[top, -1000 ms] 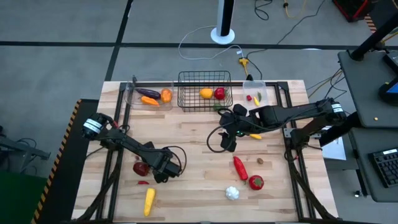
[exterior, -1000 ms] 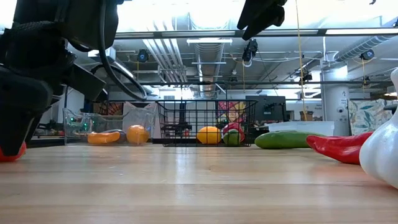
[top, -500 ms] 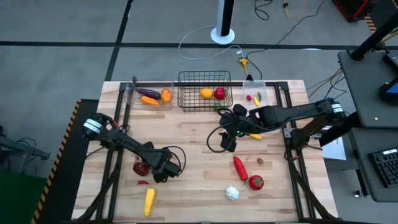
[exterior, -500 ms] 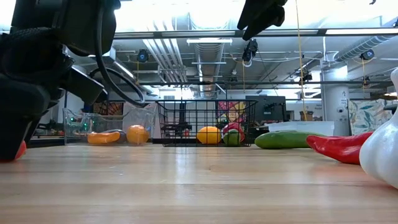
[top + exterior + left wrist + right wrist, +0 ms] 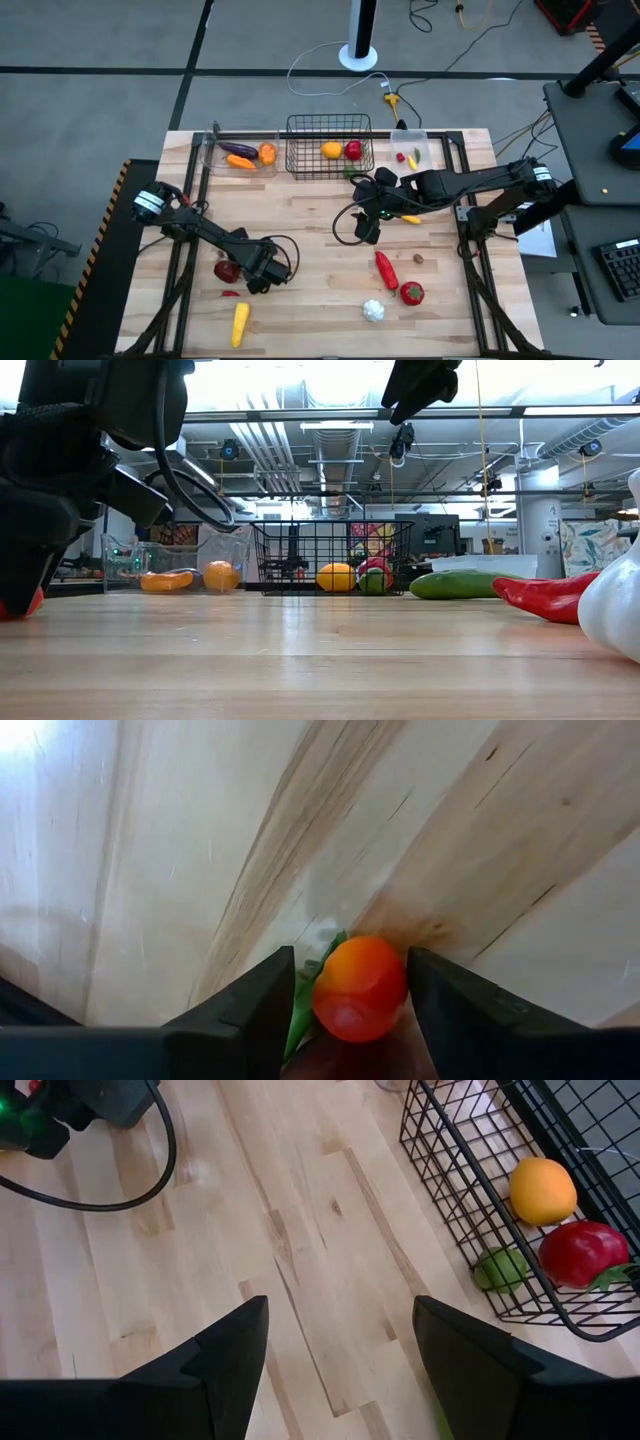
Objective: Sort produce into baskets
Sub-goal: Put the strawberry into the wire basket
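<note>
My left gripper (image 5: 258, 283) stands low over the near left of the table, pointing steeply down. A small red-orange fruit with a green leaf (image 5: 358, 988) sits between its fingers on the wood. A red pepper (image 5: 227, 270) lies just to the gripper's left. My right gripper (image 5: 340, 1370) hangs open above the table's middle (image 5: 366, 228), with nothing between its fingers. The black wire basket (image 5: 330, 158) holds an orange (image 5: 543, 1190) and a red fruit (image 5: 585, 1252). A clear bin (image 5: 215, 152) at the far left holds an eggplant, a carrot and an orange. My left gripper has the small red-orange fruit's two sides (image 5: 400, 982) between its two fingers, which come from above, pointing steeply down. One finger meets the fruit's side; the leaf (image 5: 303, 1005) lies against the other. The fruit rests on the table.
A long red pepper (image 5: 385, 268), a tomato (image 5: 411, 293), white garlic (image 5: 373, 311) and a yellow vegetable (image 5: 240, 322) lie near the front. A green cucumber (image 5: 455, 585) lies by the basket. A smaller clear bin (image 5: 420, 146) stands at the far right.
</note>
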Tool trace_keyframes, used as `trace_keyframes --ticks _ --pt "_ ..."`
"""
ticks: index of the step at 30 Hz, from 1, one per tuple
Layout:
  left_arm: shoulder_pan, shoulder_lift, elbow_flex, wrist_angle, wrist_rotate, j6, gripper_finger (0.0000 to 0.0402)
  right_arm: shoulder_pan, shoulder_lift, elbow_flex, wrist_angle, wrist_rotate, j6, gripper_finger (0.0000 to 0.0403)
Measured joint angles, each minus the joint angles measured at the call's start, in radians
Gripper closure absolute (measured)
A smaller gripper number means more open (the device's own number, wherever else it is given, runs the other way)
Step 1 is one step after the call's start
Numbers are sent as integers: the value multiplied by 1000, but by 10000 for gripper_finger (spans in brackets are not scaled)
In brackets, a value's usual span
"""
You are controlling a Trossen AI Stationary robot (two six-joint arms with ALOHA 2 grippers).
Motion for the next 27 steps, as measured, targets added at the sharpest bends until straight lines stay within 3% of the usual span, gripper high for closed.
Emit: trace_keyframes --ticks 13,20,27 --pt "-2 0 56 4 -23 66 245 0 0 0 0 0 0 161" --pt "-5 -9 167 3 -141 210 255 0 0 0 -1 0 -1 161" --pt "22 -10 341 8 -274 454 258 0 0 0 -44 -1 -3 161"
